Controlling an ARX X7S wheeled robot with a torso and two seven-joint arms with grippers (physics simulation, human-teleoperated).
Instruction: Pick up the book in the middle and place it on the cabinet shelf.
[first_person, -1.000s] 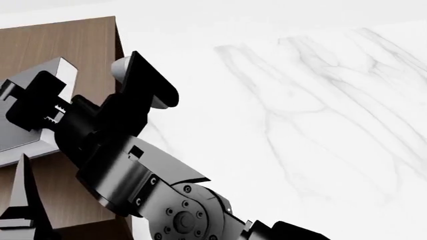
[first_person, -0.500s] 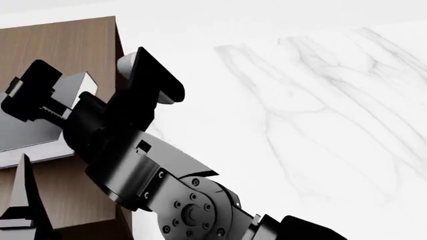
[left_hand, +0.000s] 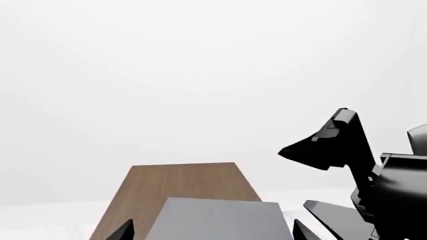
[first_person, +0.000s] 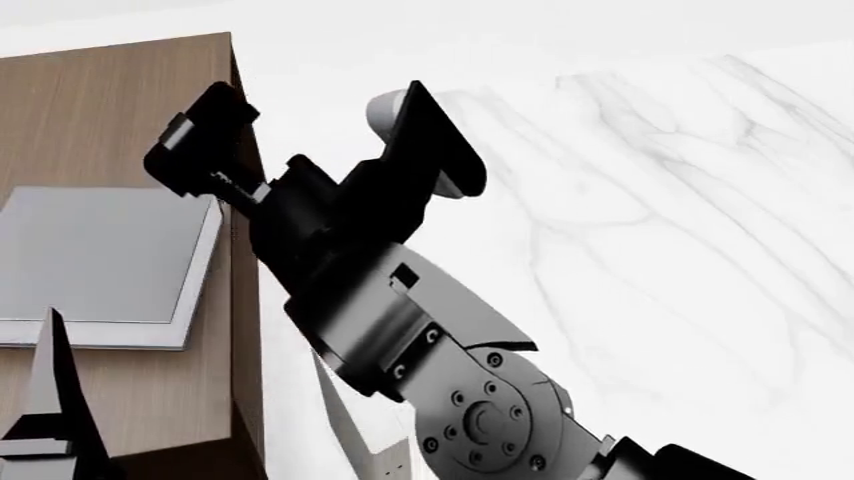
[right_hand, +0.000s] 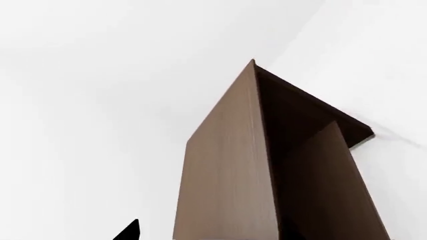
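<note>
The book (first_person: 100, 255), grey cover with a white page block, lies flat on the lighter brown top of the cabinet shelf (first_person: 120, 100). My right gripper (first_person: 314, 150) is open and empty, just right of the book at the cabinet's right edge, apart from it. My left gripper (left_hand: 212, 235) is open; one finger (first_person: 51, 400) rises at the book's near edge. In the left wrist view the book (left_hand: 217, 220) lies on the cabinet top (left_hand: 183, 180) ahead of the spread fingertips. The right wrist view shows the cabinet's side (right_hand: 227, 165) and its dark inner shelf (right_hand: 303, 150).
A white marble surface (first_person: 641, 220) spreads to the right of the cabinet. My right arm (first_person: 441, 370) crosses the lower middle of the head view. It also shows in the left wrist view (left_hand: 340, 145).
My right gripper has let go of the book and swung right and up off it. The book has gone from tilted in the jaws to flat on the cabinet top.
</note>
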